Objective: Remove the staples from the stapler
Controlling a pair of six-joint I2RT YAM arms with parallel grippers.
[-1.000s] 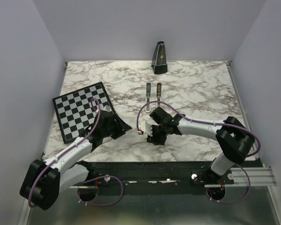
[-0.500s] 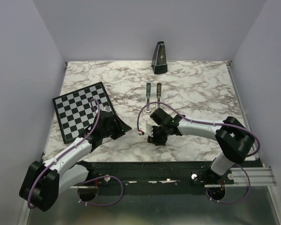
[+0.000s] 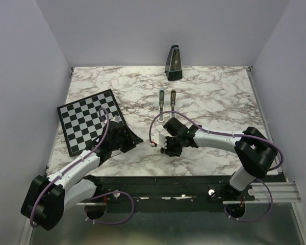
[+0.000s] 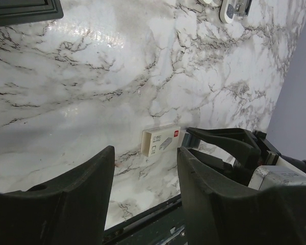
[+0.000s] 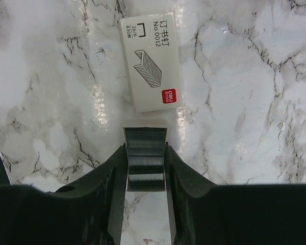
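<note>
Two narrow staplers lie side by side at mid table, well beyond both grippers; their ends show at the top of the left wrist view [image 4: 234, 7]. My right gripper [image 3: 166, 148] [image 5: 145, 148] is shut on a small grey metal stack of staple strips [image 5: 145, 153], held between its fingers just beside a white staple box [image 5: 152, 69] [image 3: 153, 145] [image 4: 161, 140]. My left gripper [image 3: 130, 137] [image 4: 145, 158] is open and empty, low over the marble to the left of the box.
A checkerboard [image 3: 89, 120] lies at the left, its corner under my left arm. A black metronome [image 3: 174, 63] stands at the back edge. The table's near edge [image 4: 143, 224] is just on the near side of my left gripper.
My right gripper has closed on the stack of staples. The left arm has hardly moved.
</note>
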